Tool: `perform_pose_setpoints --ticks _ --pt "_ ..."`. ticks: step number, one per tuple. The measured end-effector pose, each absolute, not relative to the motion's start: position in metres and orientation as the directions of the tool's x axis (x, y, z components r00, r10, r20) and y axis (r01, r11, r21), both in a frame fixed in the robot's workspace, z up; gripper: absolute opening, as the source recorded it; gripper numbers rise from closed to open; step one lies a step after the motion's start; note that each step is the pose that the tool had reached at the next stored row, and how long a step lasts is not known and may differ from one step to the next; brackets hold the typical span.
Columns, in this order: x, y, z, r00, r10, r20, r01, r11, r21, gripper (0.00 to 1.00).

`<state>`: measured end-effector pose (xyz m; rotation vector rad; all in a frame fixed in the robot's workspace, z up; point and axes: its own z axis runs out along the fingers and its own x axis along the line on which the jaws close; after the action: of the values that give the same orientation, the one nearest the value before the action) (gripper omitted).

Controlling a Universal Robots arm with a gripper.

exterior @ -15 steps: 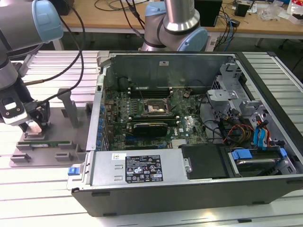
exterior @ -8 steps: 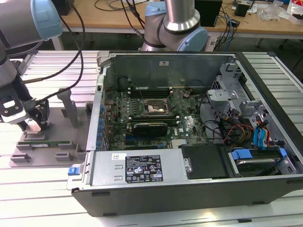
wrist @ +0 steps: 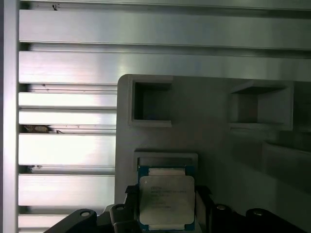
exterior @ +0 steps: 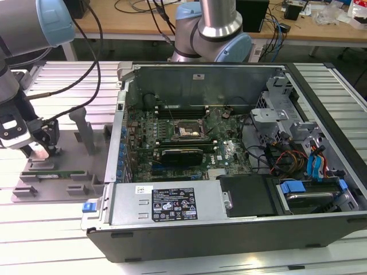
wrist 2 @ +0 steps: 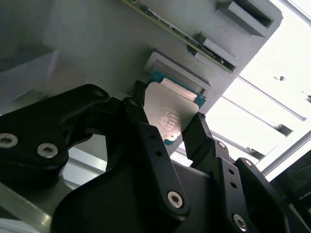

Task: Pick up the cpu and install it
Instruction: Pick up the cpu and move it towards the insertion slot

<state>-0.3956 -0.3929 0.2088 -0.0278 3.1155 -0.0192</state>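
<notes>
I am at the exterior view's left, my gripper (exterior: 40,150) low over the grey fixture plate (exterior: 63,175), beside the green memory stick (exterior: 49,170) lying in its slot. In the second wrist view my fingers (wrist 2: 141,116) are closed to the width of the cpu (wrist 2: 170,114), pressing on two opposite edges, so I judge I have hold of it. It sits at its pocket in the fixture. I cannot tell whether it has cleared the pocket floor.

To do this pick well, I judge I should keep the pads on the pale edges only, press evenly, hold the chip flat and raise it straight out so no corner catches the pocket wall.

Further right, well apart from me, stands the open computer case (exterior: 321,229) with the black socket frame (exterior: 189,130) on its board.

As for writing, the chip's silvery top carries a few faint printed lines in both wrist views, and the case's front panel bears a dark sticker (exterior: 173,204) with symbols. I cannot make out either.
</notes>
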Motion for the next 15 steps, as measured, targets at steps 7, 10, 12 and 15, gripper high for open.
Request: perform_pose_setpoints --ticks 7,10,12,15 --pt "-0.3956 -0.3929 0.2116 -1.000 -0.018 -0.026 -0.018 1.000 -0.013 0.55" --pt "-0.3956 -0.3929 0.2137 -1.000 -0.018 -0.026 -0.018 1.000 -0.013 0.55" --pt "-0.3957 -0.3929 0.2145 -1.000 -0.018 -0.026 -0.018 1.000 -0.013 0.55" --pt "-0.3956 -0.3929 0.2164 -1.000 -0.018 -0.026 -0.018 1.000 -0.013 0.55"
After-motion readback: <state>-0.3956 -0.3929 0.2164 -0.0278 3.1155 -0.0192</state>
